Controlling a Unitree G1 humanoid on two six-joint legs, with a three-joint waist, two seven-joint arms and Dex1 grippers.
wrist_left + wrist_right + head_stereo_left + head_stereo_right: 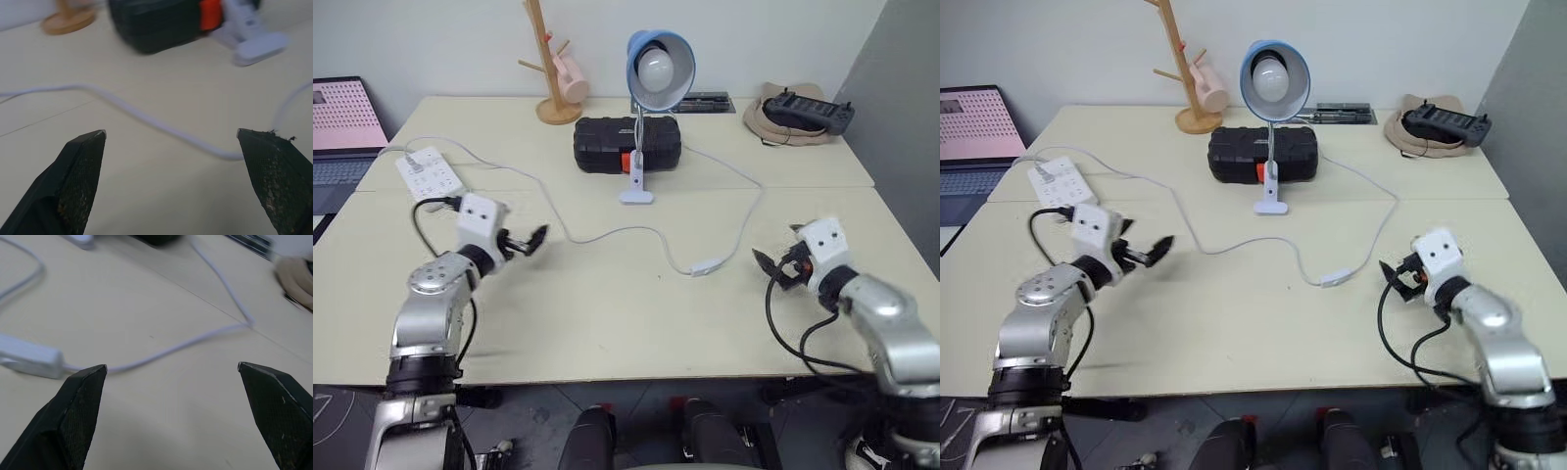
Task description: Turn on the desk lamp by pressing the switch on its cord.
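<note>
While both hands are just hovering over the desk with nothing in them, the right hand has its black fingers spread wide, and the switch sits on the desk just beside it, toward the middle. Left hand is spread wide too, over on the other side, well apart from the switch, with a stretch of the cord lying on the desk ahead of its fingers.

From the switch the cord loops back past the right hand toward the desk lamp, which stands near the middle of the desk, blue shade tilted toward the robot, bulb not lit. Right behind the lamp's base is a black case. Further out: a white power strip on the left, a wooden mug tree at the back, and a laptop at the far left.
</note>
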